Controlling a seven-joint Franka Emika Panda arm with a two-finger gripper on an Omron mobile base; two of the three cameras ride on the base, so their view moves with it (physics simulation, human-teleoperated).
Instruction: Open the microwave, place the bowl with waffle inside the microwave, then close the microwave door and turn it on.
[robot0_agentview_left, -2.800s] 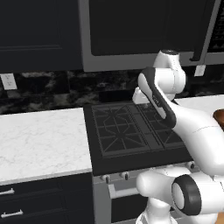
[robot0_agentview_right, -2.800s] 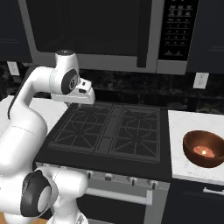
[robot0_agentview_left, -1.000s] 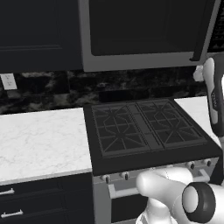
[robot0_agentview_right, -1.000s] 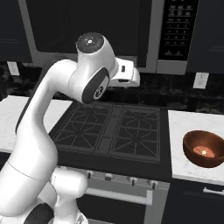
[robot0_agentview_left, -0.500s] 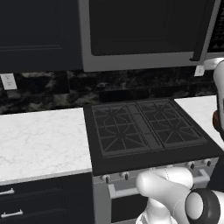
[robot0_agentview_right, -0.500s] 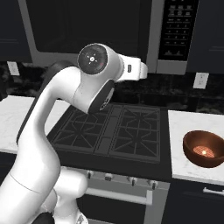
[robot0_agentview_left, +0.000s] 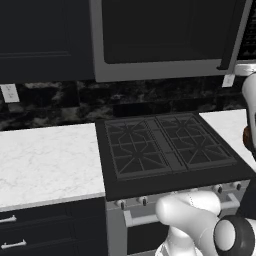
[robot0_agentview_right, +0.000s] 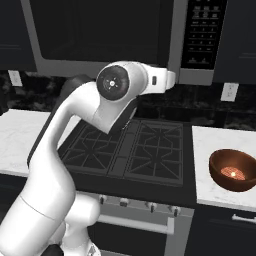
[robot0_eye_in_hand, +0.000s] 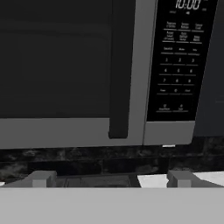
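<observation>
The microwave (robot0_agentview_right: 100, 35) hangs above the stove with its door (robot0_eye_in_hand: 57, 57) shut. A tall dark bar handle (robot0_eye_in_hand: 120, 65) runs down the door's right edge, beside the keypad panel (robot0_eye_in_hand: 179, 57). My gripper (robot0_eye_in_hand: 109, 179) is open and empty, facing the microwave front from a short distance, a little below the handle's lower end. In the right base view my hand (robot0_agentview_right: 162, 80) is raised below the microwave's lower right corner. The reddish-brown bowl (robot0_agentview_right: 232, 170) stands on the right counter with the waffle (robot0_agentview_right: 233, 173) inside it.
A black stove (robot0_agentview_left: 165, 145) with burner grates lies under the microwave. White marble counters (robot0_agentview_left: 45, 160) flank it on both sides. Dark cabinets (robot0_agentview_left: 40, 35) stand beside the microwave, and wall outlets (robot0_agentview_right: 229, 91) sit on the black backsplash.
The arm has swung right and forward, bringing the hand closer to the microwave's handle side. The gripper stays open. Bowl and microwave door have not moved.
</observation>
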